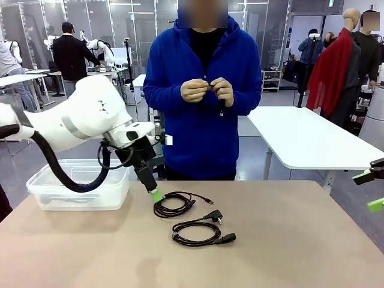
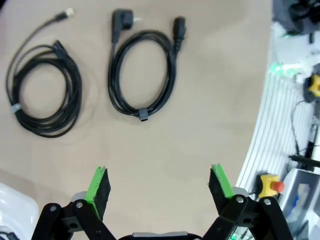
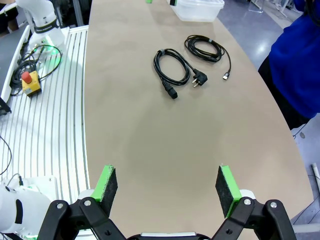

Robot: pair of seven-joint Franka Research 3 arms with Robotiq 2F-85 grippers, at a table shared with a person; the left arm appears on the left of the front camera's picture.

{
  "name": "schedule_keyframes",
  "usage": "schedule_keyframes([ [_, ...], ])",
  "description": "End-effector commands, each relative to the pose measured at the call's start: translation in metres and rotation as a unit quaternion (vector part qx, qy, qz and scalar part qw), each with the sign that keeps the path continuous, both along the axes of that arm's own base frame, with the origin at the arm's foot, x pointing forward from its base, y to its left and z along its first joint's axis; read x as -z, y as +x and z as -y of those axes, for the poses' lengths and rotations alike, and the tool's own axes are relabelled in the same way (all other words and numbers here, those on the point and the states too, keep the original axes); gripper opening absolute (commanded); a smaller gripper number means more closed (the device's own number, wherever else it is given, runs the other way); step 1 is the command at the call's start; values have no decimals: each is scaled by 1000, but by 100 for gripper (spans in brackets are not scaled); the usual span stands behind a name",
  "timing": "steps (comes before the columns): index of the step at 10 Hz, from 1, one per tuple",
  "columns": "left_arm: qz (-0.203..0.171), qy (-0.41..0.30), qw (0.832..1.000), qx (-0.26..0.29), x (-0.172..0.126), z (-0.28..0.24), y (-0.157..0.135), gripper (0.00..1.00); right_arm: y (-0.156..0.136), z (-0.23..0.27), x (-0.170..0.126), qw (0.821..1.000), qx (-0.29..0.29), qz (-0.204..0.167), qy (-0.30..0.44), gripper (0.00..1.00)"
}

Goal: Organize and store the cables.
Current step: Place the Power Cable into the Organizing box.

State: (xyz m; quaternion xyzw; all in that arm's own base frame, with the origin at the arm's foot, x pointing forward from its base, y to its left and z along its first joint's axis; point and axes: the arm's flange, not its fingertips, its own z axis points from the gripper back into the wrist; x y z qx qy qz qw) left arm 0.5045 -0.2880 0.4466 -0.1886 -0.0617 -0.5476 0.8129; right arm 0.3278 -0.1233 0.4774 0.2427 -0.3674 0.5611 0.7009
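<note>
The left gripper is being held angled downward, jaws spread and empty, just beside the cables coiled toward the table's far edge. The right gripper is being held spread above the right edge.

Our left arm reaches in from the left side, its wrist bent so that our left gripper points steeply downward. Its jaws stand wide apart, with nothing between the green pads. Our right gripper shows at the far right edge, jaws likewise spread wide and empty, well apart from the left one.
</note>
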Motion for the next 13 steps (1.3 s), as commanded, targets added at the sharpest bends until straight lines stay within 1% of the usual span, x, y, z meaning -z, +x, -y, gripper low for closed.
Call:
schedule_keyframes([
  [1, 13, 52, 999, -12, -1, 25, 13, 100, -1, 0, 1, 1000, 0, 1, 3, 100],
  [3, -4, 76, 996, -42, -1, 37, 11, 100, -1, 0, 1, 1000, 0, 1, 3, 100],
  [4, 2, 91, 993, -70, -5, 44, 4, 100, -1, 0, 1, 1000, 0, 1, 3, 100],
  [6, 4, 119, 988, -100, -3, 54, -1, 100, -1, 0, 1, 1000, 0, 1, 3, 100],
  [7, -14, 105, 987, -117, -2, 56, -3, 100, -1, 0, 1, 1000, 0, 1, 3, 100],
  [8, -37, 102, 983, -150, -1, 60, -8, 100, -1, 0, 1, 1000, 0, 1, 3, 100],
  [9, -33, 116, 973, -196, -4, 62, -11, 100, -1, 0, 1, 1000, 0, 1, 3, 100],
  [10, -28, 115, 966, -230, -6, 67, -14, 100, -1, 0, 1, 1000, 0, 1, 3, 100],
  [11, -31, 142, 947, -286, -6, 72, -16, 100, -1, 0, 1, 1000, 0, 1, 3, 100],
  [12, -38, 168, 928, -330, -2, 82, -17, 100, -1, 0, 1, 1000, 0, 1, 3, 100],
  [13, -35, 197, 909, -365, 0, 87, -17, 100, -1, 0, 1, 1000, 0, 1, 3, 100],
])
